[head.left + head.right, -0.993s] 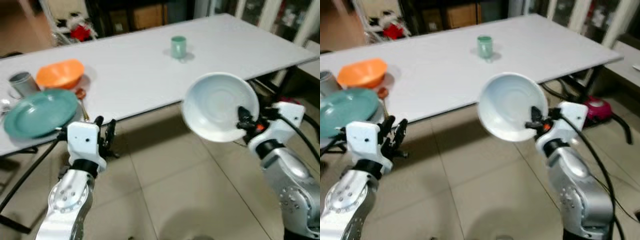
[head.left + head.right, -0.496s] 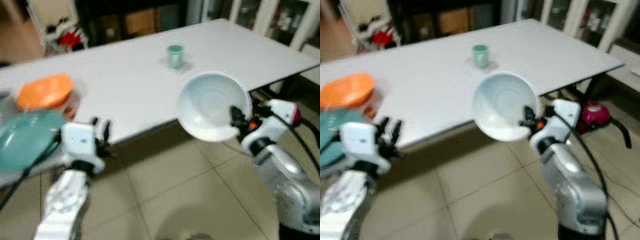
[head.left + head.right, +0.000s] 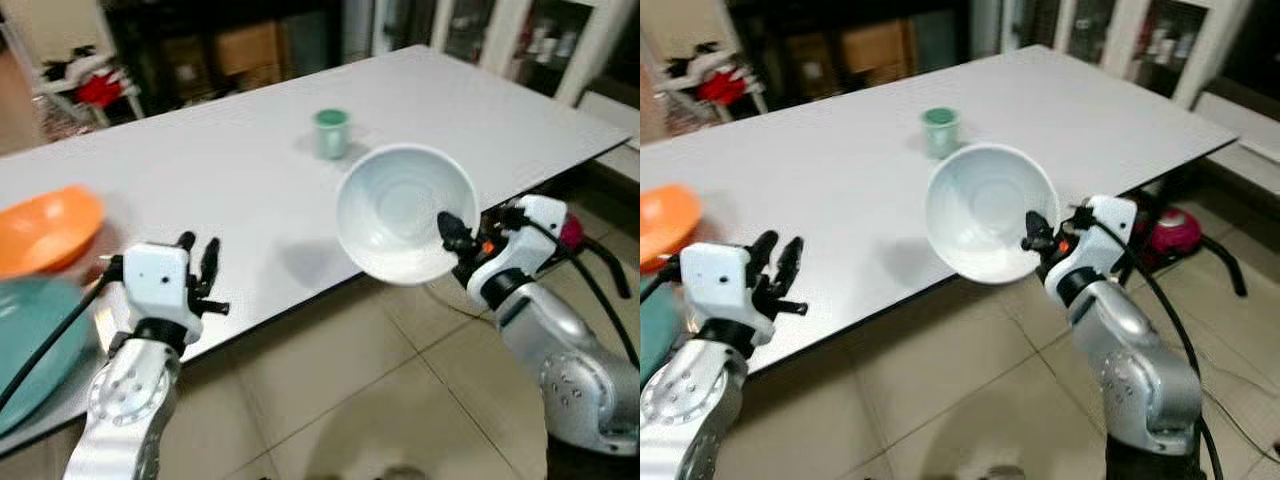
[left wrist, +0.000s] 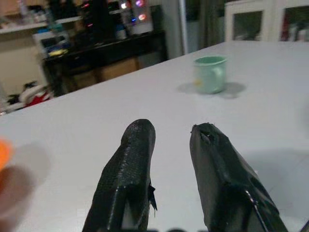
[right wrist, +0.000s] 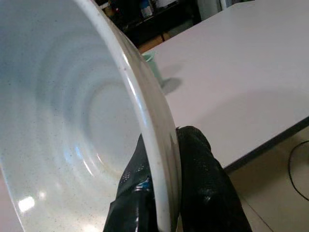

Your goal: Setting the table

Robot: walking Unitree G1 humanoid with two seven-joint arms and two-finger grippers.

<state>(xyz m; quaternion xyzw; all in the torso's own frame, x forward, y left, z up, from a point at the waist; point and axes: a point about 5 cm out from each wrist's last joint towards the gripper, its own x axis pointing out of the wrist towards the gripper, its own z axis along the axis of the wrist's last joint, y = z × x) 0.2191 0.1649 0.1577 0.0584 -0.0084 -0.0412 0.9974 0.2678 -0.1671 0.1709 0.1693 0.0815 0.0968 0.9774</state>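
The right gripper (image 3: 447, 226) pinches the rim of the white bowl (image 3: 400, 205), held tilted over the near edge of the white table (image 3: 230, 190); the left gripper (image 4: 169, 164) hovers empty, fingers apart. To set it well — level the bowl first, lower it clear of the green cup (image 3: 331, 133); release only once it rests flat.

Glossy white bowl (image 3: 405, 210), looks like glazed ceramic, faint speckles and soft ridges catching the light inside. The fingers (image 5: 200, 188) on its rim are matt black and finely grained, rubbery-looking. Tabletop (image 3: 250, 170) is smooth, pale, low-sheen. Mint-green cup (image 3: 331, 132) reads smooth with a dull shine. Orange bowl (image 3: 45, 228) is smooth, plastic-looking. Arms are brushed silver metal with white shell casings. Floor (image 3: 350, 400) tiles are glossy beige.
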